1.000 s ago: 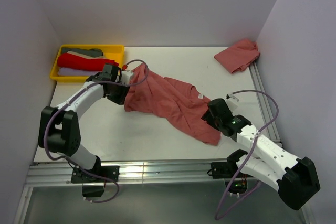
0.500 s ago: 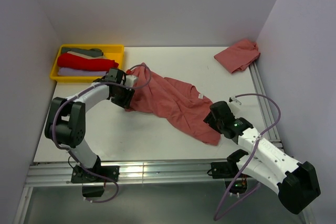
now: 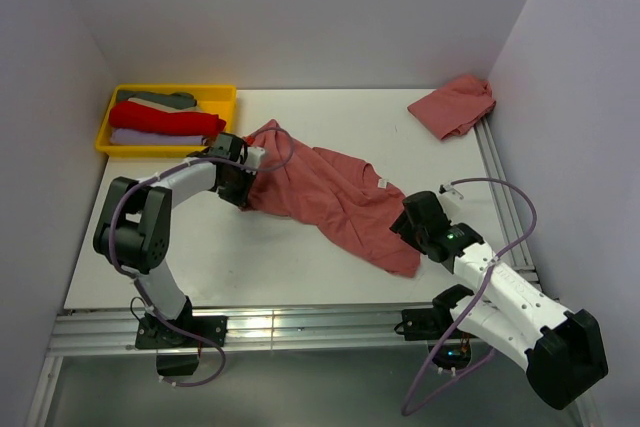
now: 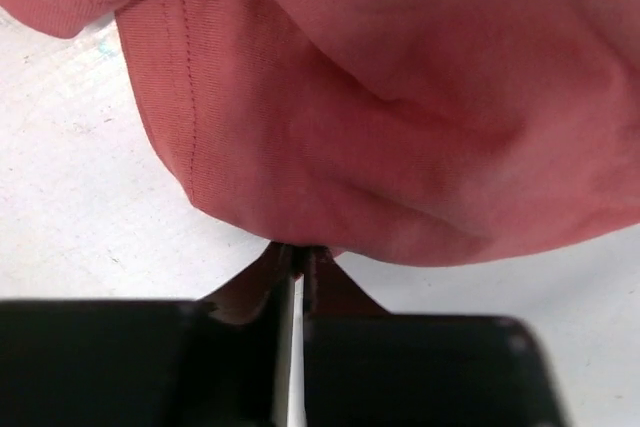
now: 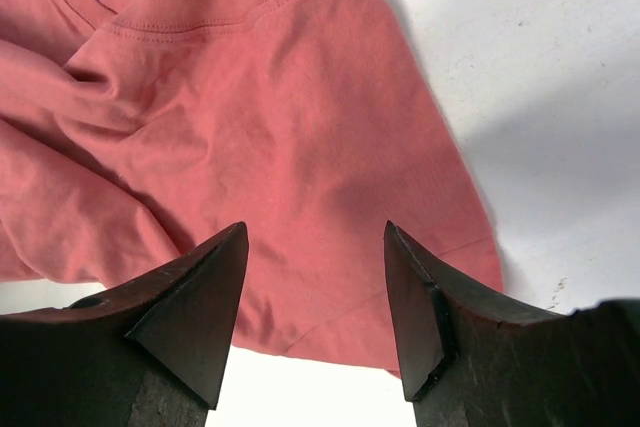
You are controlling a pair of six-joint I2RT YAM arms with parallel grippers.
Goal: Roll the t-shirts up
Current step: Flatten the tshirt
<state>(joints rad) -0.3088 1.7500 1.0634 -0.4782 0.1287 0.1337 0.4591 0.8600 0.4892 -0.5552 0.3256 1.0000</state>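
On white table (image 3: pixel 250 267), crumpled tee (image 3: pixel 320 187). Pinched at fold by left gripper (image 4: pixel 297 252), tips only: may slip under pull. Right gripper (image 5: pixel 315 232) spread above, empty.

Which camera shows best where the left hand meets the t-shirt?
Left wrist: close up, the left hand sits shut on the t-shirt at its folded edge. Top external shows it at the cloth, fingers hidden. Right wrist shows only the shirt's other end.

Top external: high at near edge, looking down over whole table (image 3: pixel 250 257). Left wrist: low, nearly touching crumpled t-shirt (image 4: pixel 400 97), heading unclear. Right wrist: close, angled down at same t-shirt's edge. All three views share that t-shirt.
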